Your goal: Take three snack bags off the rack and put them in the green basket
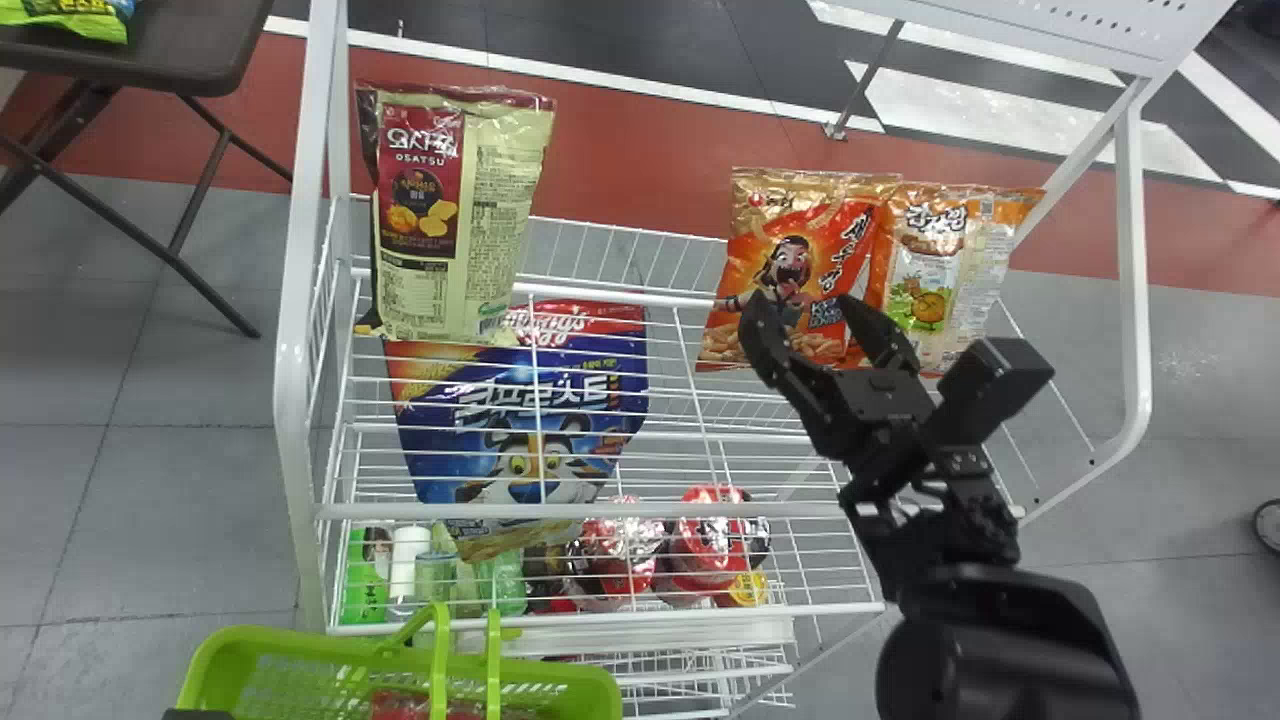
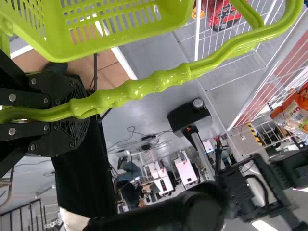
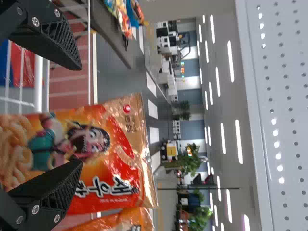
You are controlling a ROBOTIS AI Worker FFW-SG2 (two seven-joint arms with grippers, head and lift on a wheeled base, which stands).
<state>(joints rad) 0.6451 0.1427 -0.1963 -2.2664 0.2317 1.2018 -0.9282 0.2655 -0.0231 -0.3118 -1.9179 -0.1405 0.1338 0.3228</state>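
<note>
On rack, right side: orange bag, long axis upright, just beyond nearer, right pincer, spread wide; left pincer clamped on basket handles.

Right arm: black, boxy joints, rounded housing. Right hand: black, tapered fingers, latticed pads, silver screws.
</note>
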